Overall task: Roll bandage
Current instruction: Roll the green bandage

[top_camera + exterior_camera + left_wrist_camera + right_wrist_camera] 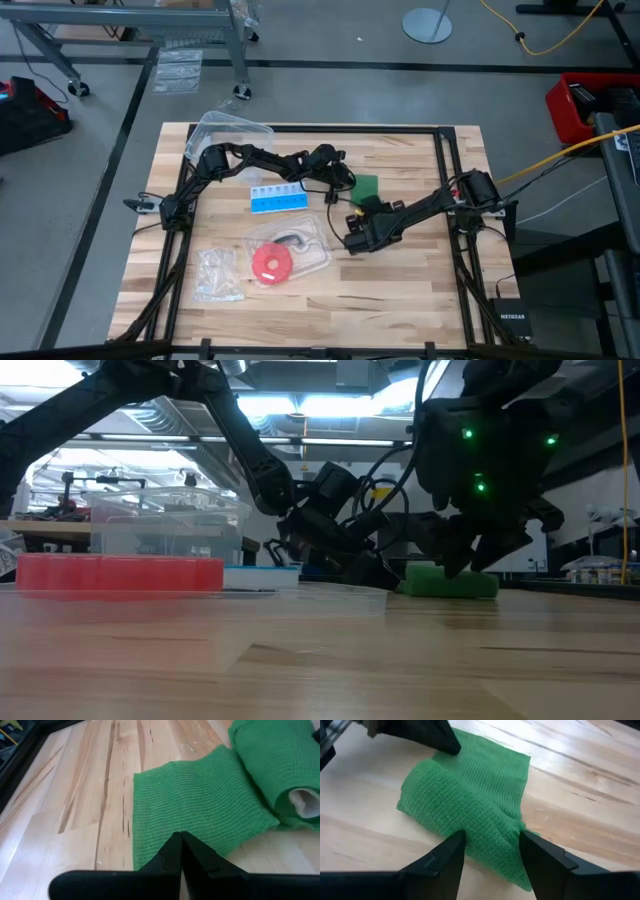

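Right gripper had its fingers spread on either side of the rolled end of the bandage, straddling the roll; whether the pads actually touched the cloth wasn't clear. Left gripper had its fingers pressed together, tips down on the flat, unrolled tail of the bandage, pinning it against the table. Bandage was dark green mesh cloth, part rolled into a fat bundle, part flat on the wood, with the flat tail running from the roll toward the left gripper. Right gripper sat just beside the bandage on the near side. Blue-and-white pill box lay left of the bandage, apart from it. Red disc in a clear tray sat well apart from the bandage, toward the near-left. Clear tub stood far-left of the bandage.
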`<state>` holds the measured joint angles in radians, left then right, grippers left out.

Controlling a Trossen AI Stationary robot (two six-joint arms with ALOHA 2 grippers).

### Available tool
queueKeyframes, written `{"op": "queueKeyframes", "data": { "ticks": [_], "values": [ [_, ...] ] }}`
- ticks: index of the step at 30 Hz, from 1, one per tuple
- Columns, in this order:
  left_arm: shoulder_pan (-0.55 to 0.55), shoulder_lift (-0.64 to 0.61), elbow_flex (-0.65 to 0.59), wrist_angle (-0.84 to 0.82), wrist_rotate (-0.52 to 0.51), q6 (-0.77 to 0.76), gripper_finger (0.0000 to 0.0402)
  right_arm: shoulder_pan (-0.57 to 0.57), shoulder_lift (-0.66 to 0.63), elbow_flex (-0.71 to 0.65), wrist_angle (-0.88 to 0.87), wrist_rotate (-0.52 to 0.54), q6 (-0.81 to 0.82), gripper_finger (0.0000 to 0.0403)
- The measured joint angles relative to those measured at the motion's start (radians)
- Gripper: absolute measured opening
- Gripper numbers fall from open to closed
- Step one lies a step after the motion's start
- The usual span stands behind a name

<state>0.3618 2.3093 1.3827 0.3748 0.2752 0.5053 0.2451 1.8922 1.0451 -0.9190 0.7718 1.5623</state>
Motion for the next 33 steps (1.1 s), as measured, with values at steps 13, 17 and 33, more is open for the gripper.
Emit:
{"op": "queueKeyframes", "data": {
  "ticks": [13,17,33],
  "values": [
    [-0.009,-0.001,0.001,-0.006,0.000,0.000,0.0001,-0.065,-0.025,0.000,-0.047,0.047,-0.049,0.0193],
    [-0.011,-0.002,0.001,-0.012,0.000,0.000,0.0001,-0.102,-0.025,0.000,-0.048,0.049,-0.100,0.0193],
    [-0.014,-0.003,0.003,-0.041,0.002,-0.021,0.0001,-0.255,-0.027,0.000,-0.044,0.103,-0.259,0.0193]
  ]
}}
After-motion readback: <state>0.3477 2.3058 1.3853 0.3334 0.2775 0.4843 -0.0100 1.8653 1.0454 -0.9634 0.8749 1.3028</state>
